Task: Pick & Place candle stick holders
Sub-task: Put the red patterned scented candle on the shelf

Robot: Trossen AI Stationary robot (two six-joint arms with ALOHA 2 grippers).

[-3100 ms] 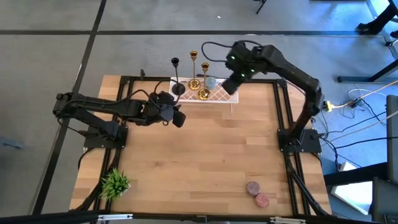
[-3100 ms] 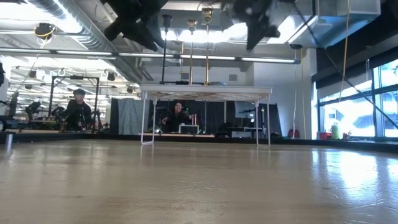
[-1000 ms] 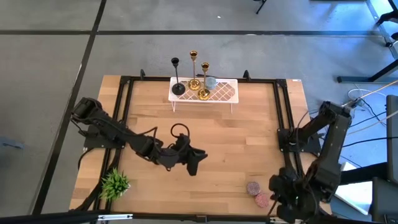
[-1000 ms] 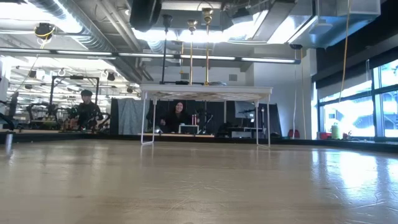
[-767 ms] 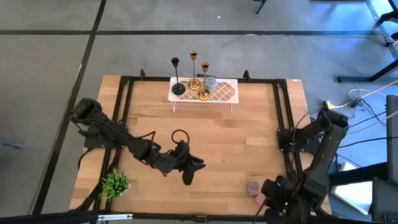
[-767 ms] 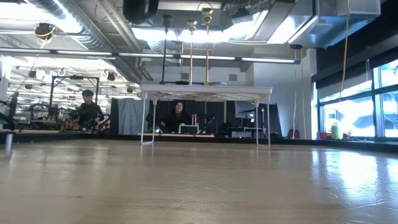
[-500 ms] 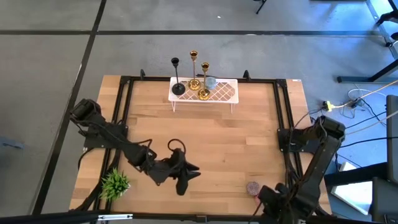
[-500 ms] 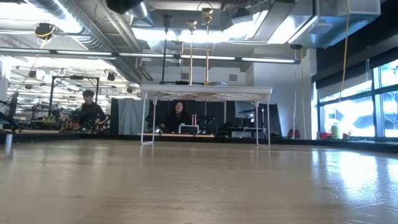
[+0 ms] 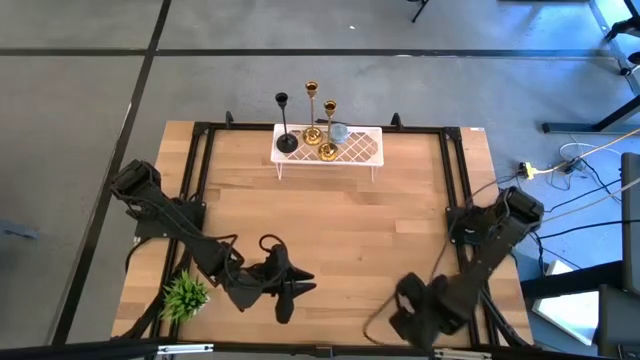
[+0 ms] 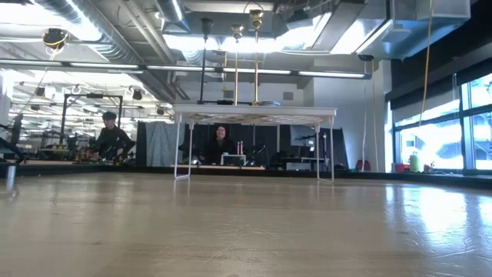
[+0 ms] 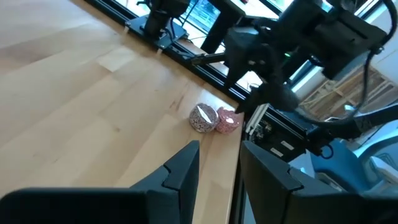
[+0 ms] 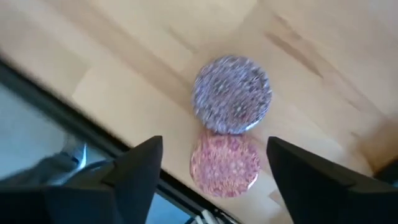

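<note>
Standing on the white rack [image 9: 355, 148] at the table's far edge, the candle stick holders [image 9: 311, 128] — one black, two gold — look tall, rigid and tippy; I'd pinch low on a stem, since the gold finish seems slick. The right gripper [image 12: 211, 171] hangs spread over two small round discs [image 12: 231, 93], empty — the left gripper [image 11: 217, 168], fingers apart, waits near the front edge.

No legible text, label, brand, number or sign appears in any of the four views.
</note>
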